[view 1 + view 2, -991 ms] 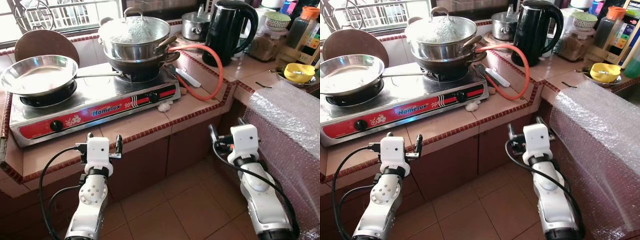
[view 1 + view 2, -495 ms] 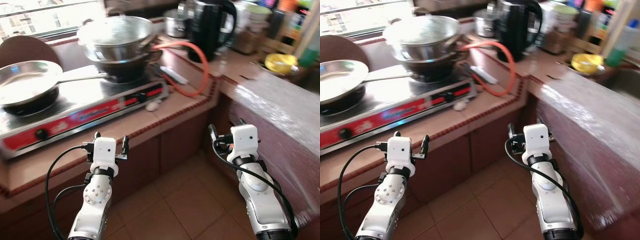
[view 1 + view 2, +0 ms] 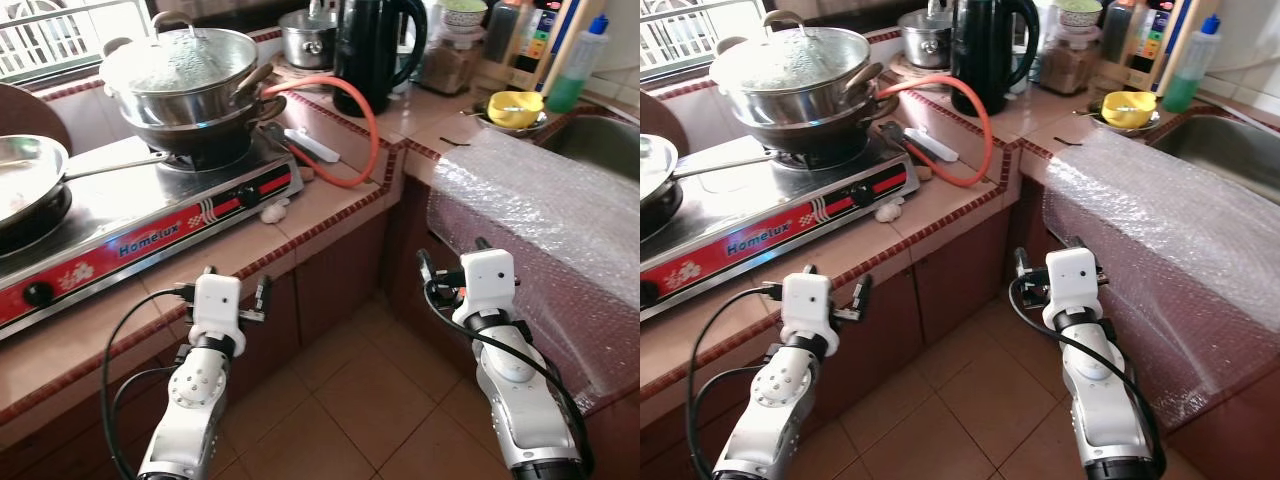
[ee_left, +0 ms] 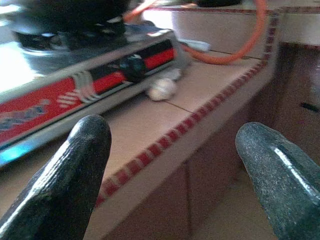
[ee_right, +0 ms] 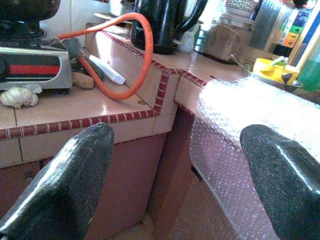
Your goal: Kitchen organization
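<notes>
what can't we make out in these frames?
- Frying pan: cut off by the left edge of the left eye view.
- Lidded pot: contents hidden by its fogged lid.
- Sink: basin cut off by the right edge of the right eye view.
- Bottle labels: too small to read.
- Stove: blurred in the left wrist view.

A red gas stove (image 3: 130, 235) sits at the left. An orange hose (image 3: 362, 120) loops in the upper middle. Bubble wrap (image 3: 540, 215) covers the right counter.

The stove (image 3: 130, 235) sits on the counter (image 3: 330, 205) to the left. A pot (image 3: 185, 75) is on it. The kettle (image 3: 375, 45) stands behind, and the sink (image 3: 600, 140) is far right.
</notes>
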